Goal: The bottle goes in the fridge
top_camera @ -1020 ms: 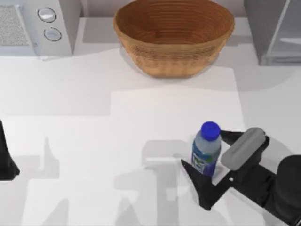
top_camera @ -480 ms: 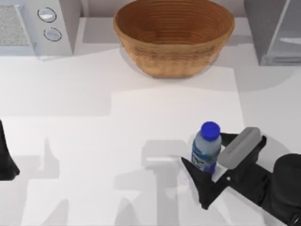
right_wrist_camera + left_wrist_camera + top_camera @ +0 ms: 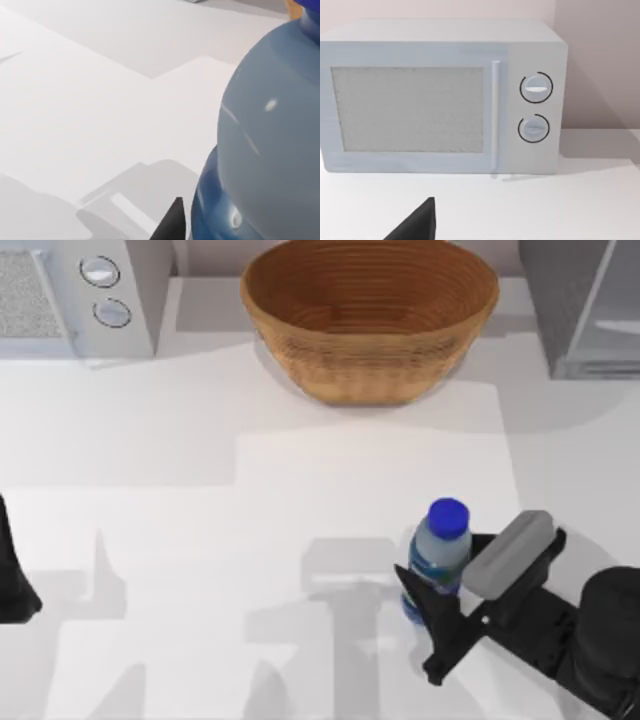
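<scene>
Right claw (image 3: 437,575) closes around the label of the upright bottle (image 3: 437,555), near the desk's (image 3: 200,520) right front. Light, smooth plastic, likely slippery: grip mid-body. Fridge (image 3: 585,305) stands far right; left arm parked.

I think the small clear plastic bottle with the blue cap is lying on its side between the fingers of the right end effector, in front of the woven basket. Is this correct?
Not quite. The small clear plastic bottle with the blue cap stands upright, not on its side, as the top view shows. The rest holds: it sits between the fingers of the right end effector, in front of the woven basket.
</scene>
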Controlling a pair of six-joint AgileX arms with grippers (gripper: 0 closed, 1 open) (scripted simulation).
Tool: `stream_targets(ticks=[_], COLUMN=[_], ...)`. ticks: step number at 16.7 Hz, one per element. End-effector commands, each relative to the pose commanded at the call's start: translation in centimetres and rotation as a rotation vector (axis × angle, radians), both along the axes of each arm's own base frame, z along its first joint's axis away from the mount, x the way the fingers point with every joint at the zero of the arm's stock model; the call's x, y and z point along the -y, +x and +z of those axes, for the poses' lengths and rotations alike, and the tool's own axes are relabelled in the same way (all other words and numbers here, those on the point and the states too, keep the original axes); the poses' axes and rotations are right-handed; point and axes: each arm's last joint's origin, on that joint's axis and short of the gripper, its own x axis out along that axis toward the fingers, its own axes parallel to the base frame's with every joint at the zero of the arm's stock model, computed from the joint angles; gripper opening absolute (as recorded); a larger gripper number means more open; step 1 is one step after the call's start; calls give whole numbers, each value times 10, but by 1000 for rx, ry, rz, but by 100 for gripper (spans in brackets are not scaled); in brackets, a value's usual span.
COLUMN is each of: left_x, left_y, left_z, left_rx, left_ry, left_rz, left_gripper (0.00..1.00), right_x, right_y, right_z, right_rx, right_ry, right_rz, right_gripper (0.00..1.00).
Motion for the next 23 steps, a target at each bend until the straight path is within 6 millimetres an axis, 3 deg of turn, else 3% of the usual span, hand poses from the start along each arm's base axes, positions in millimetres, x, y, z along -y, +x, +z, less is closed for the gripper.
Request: stream_targets(ticks=[2,12,18,23], left_x=[0,0,0,0], left_y=[0,0,0,0], left_z=[0,0,0,0], left_rx=[0,0,0,0], left_ry=[0,0,0,0], left_rz=[0,0,0,0], left_gripper=[100,100,100,100], right_x=[0,4,46,91], right_y=[0,1,12,3], right_z=[0,1,32,50], right_rx=[0,-1,21,-3], right_ry=[0,-8,3,16], right_rz=[0,-2,0,4], right_gripper=[1,1,1,1])
